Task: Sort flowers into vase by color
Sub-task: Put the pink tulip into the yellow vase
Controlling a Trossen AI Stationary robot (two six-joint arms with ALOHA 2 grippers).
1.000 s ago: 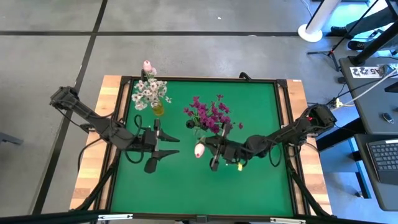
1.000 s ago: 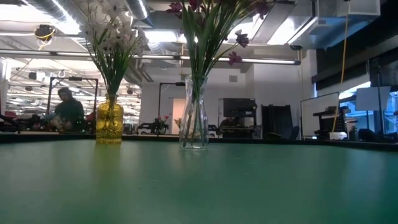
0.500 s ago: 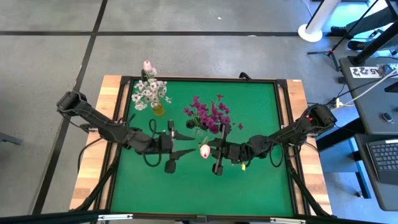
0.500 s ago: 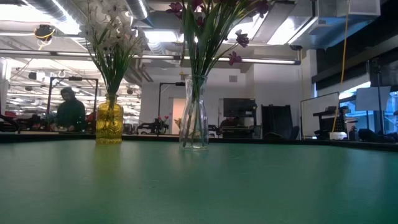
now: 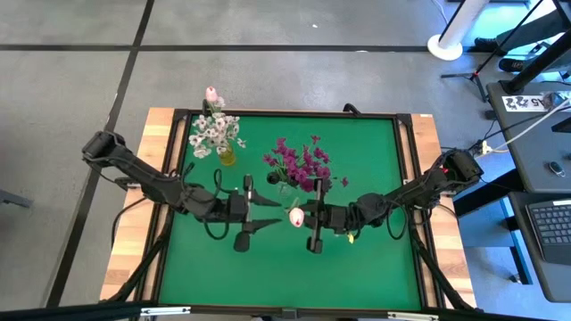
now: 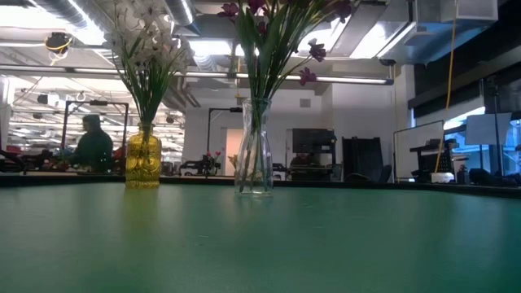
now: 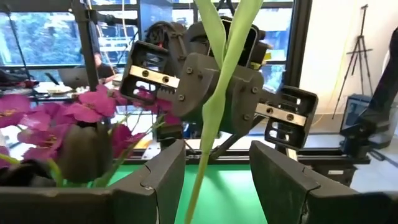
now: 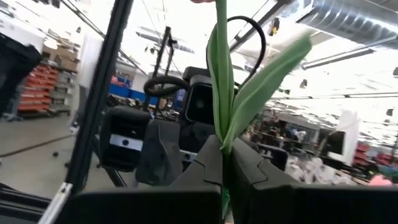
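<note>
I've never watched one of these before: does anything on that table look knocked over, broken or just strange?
Nothing is spilled or toppled: the yellow vase and clear vase stand upright. The one oddity is a pink tulip hanging in mid-air, its stem clamped in the right gripper, with the left gripper open around it.

Counts on the bench [image 5: 375, 267]: 2 vases, one yellow vase [image 6: 143, 159], one clear glass vase [image 6: 254, 148]. 1 white flower bunch [image 5: 212, 132] in the yellow one, 1 magenta flower bunch [image 5: 302, 163] in the clear one; stem counts per bunch can't be told. 2 pink tulip buds: one tulip [image 5: 294, 215] mid-bench between the arms, one second tulip [image 5: 211, 94] at the far edge. 2 arms, 2 claws: left claw [image 5: 264, 212], right claw [image 5: 303, 217]. At least 2 people in the background.
</note>
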